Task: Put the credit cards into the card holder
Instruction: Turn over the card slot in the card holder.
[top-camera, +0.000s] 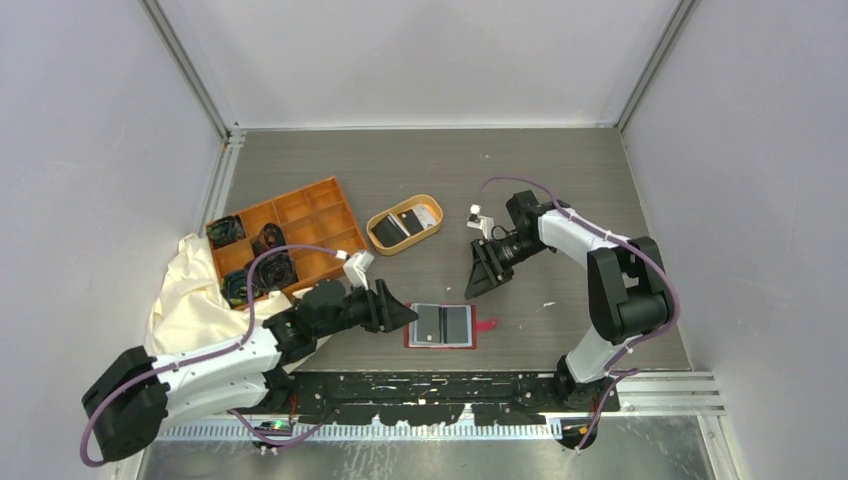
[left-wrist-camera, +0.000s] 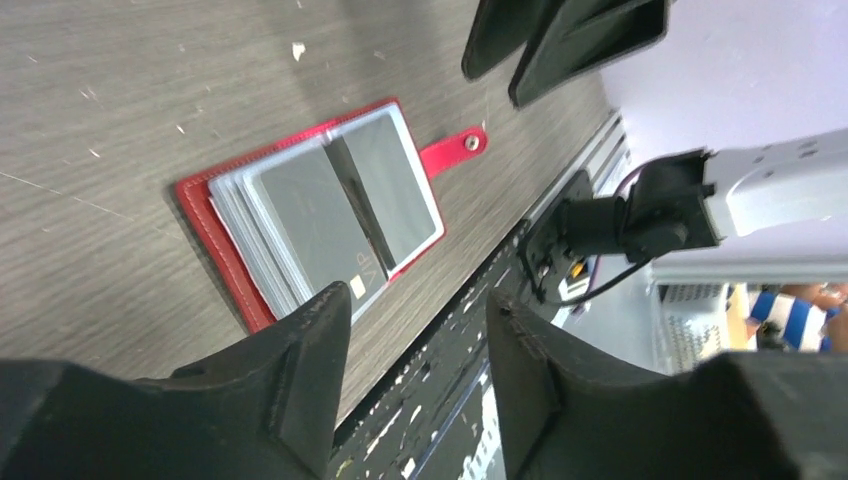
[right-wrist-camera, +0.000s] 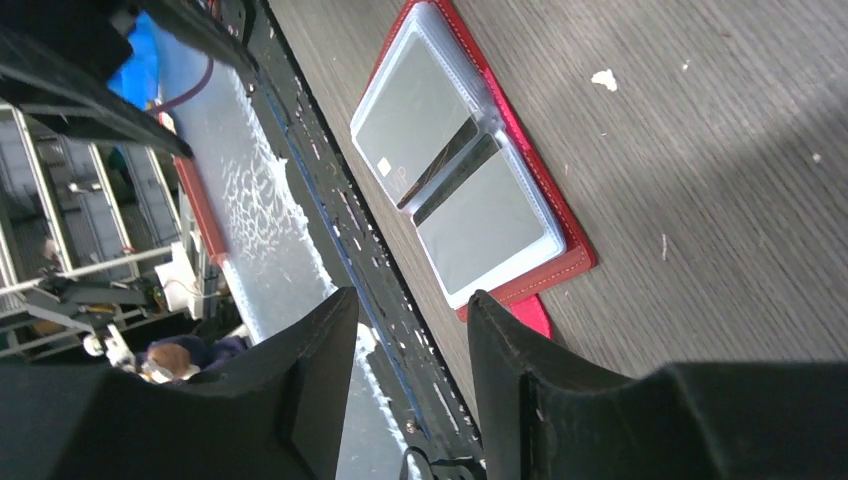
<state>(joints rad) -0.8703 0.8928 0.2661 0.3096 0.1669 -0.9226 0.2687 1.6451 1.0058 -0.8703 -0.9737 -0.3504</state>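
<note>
The card holder (top-camera: 441, 325) lies spread open on the table (top-camera: 560, 180), close to the near edge between the two arms. Its red cover faces down, the clear sleeves (left-wrist-camera: 320, 210) face up with grey cards showing through, and the snap tab (left-wrist-camera: 455, 150) sticks out on the right. The left pincer (top-camera: 405, 312) hovers just beside the holder's left edge. Its jaws are parted with nothing between them, and they do not touch the holder. A little farther back and to the right, the right pincer (top-camera: 480, 280) points down at the table, also parted and empty, clear of the holder. Beyond it, an oval tan dish (top-camera: 432, 203) holds loose credit cards (top-camera: 388, 231), dark and pale. To the left sit an orange tray (top-camera: 300, 205) and a cream cloth (top-camera: 190, 290).
</note>
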